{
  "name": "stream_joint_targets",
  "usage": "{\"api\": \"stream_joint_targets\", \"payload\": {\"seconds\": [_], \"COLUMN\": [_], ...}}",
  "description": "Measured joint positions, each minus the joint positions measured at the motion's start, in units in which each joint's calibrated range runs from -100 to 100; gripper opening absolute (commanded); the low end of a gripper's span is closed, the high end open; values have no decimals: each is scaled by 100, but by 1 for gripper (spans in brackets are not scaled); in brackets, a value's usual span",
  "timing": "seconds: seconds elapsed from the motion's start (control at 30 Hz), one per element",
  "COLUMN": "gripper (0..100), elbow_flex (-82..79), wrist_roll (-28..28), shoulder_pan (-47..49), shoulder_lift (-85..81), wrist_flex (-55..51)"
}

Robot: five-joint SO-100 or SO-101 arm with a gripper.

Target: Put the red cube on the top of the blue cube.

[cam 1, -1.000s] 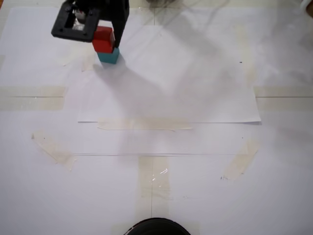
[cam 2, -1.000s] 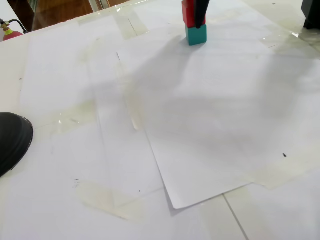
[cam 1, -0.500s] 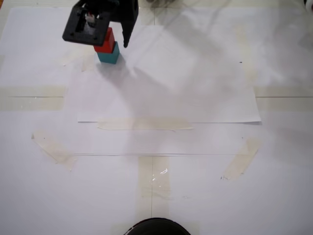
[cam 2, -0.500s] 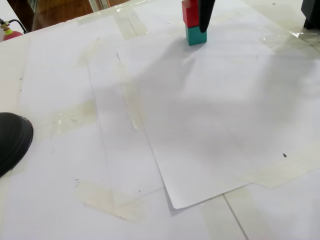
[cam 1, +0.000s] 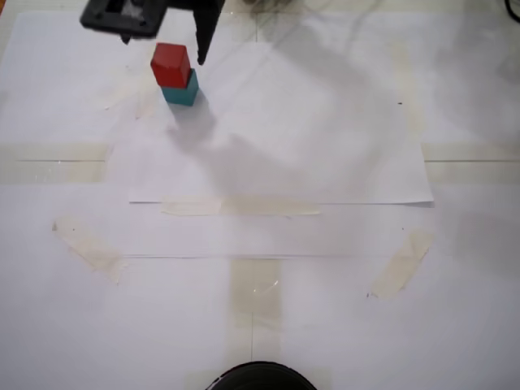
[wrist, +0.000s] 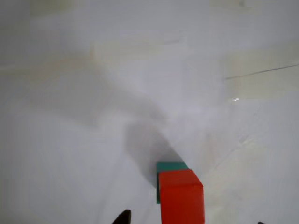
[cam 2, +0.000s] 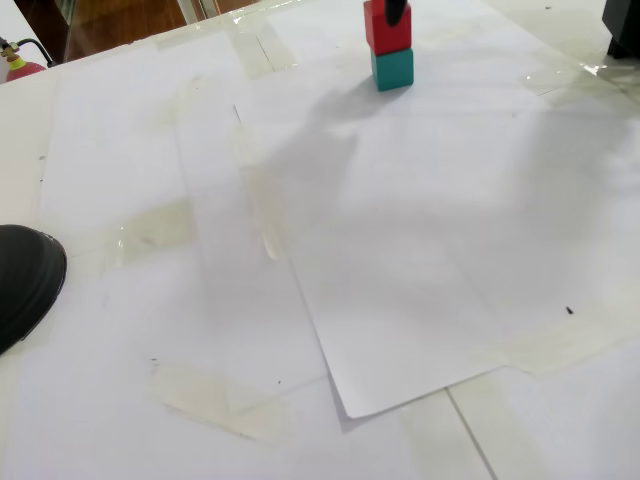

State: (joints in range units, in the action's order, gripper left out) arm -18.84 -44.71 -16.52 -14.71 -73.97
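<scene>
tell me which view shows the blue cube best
The fixed view from the side: the blue cube shows two full faces under the red cube. The fixed view from above shows only one clear face, and the wrist view just a sliver.

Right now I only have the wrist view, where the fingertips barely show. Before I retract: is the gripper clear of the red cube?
Observer: Yes. In a fixed view the gripper is open and sits beyond the red cube, not touching it.
Operator: Is the stack square?
Observer: Not quite. In that view the red cube sits shifted left on the teal cube, whose right edge shows bare.
Operator: Is it leaning?
Observer: No. In a fixed view the red cube looks upright, flat on the teal cube.
</scene>
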Motion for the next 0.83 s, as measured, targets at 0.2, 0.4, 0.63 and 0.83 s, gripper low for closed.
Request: {"api": "stream_joint_targets", "payload": {"seconds": [0.2,0.4,0.63,0.83], "gripper": [31,26,19,12], "elbow_flex": [389,407,154,-1030], "wrist_roll": [-200,-518,-1016,-1348], "shoulder_pan": [80,548,1411,2054], "shoulder_lift": [-651,-1562,-2985,-4538], "wrist_flex": [-594,-968,-1131,-830]}}
